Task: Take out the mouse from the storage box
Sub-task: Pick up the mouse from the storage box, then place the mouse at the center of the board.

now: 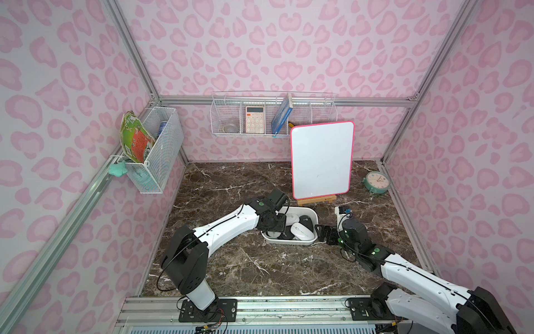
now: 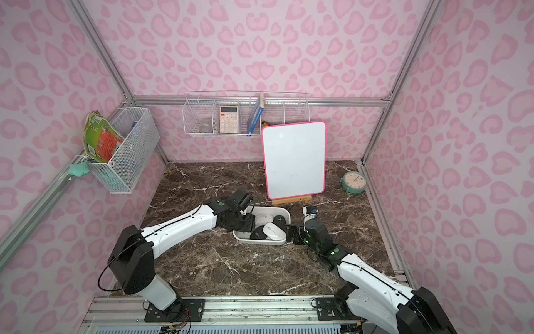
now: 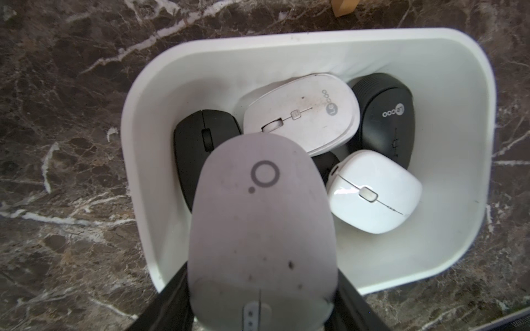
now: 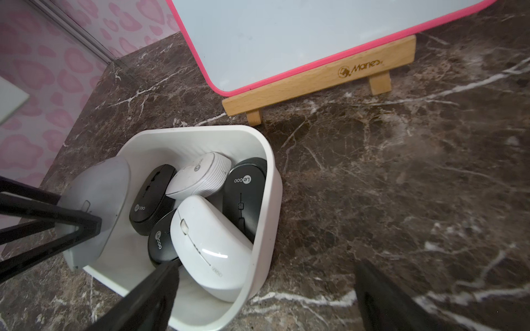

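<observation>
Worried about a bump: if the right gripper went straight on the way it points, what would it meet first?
Probably the storage box's end wall, which the right gripper's open fingers seem to straddle; the glossy white mouse lies behind. Depth is unclear.

Left gripper (image 2: pixel 247 226) hangs over the storage box (image 2: pixel 261 242), right gripper (image 2: pixel 291 233) just beside its opposite end.

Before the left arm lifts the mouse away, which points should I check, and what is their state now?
1. Left gripper shut on the grey mouse: ok.
2. Grey mouse clear of the storage box: not ok, it hangs over the rim.
3. Black mouse beside it not touching: cannot tell.
4. Right gripper holding the box: not ok, open, astride its wall.
5. Bare table beside the box for set-down: ok.
</observation>
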Controlling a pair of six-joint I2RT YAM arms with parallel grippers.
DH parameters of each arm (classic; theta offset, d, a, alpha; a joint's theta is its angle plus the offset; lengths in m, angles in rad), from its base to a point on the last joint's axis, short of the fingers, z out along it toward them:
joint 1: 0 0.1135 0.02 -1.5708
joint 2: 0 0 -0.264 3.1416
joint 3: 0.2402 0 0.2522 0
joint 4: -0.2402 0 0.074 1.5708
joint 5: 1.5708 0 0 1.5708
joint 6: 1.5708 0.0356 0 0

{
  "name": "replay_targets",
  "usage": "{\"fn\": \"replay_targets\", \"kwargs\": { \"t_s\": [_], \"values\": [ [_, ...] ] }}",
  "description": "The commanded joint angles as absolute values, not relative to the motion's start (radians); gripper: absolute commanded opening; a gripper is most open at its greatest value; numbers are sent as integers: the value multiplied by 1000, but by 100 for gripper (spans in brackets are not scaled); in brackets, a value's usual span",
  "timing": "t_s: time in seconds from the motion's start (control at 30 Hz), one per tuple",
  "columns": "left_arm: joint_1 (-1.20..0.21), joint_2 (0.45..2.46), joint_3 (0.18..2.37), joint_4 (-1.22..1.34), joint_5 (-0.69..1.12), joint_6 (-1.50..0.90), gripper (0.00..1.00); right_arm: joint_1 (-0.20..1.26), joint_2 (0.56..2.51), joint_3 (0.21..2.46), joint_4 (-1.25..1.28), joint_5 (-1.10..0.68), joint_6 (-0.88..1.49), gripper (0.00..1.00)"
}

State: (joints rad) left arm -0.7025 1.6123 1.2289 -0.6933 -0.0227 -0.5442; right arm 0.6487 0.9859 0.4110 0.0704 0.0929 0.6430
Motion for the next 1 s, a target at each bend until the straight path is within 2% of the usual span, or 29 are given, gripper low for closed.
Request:
{"fn": "replay_targets", "kwargs": {
  "t_s": [0.0,0.23,0.43,0.97],
  "values": [
    [-682,1552,1213,-703,-37,-547,53,654,980,414,79,98,647,98],
    [-508,1393,1103,-753,-63,-587,52,655,981,418,79,98,642,98],
    [-402,1390,1025,-752,-59,-641,52,660,999,429,87,93,646,97],
    [-373,1560,989,-635,-37,-645,52,671,989,431,64,101,647,97]
  ]
}}
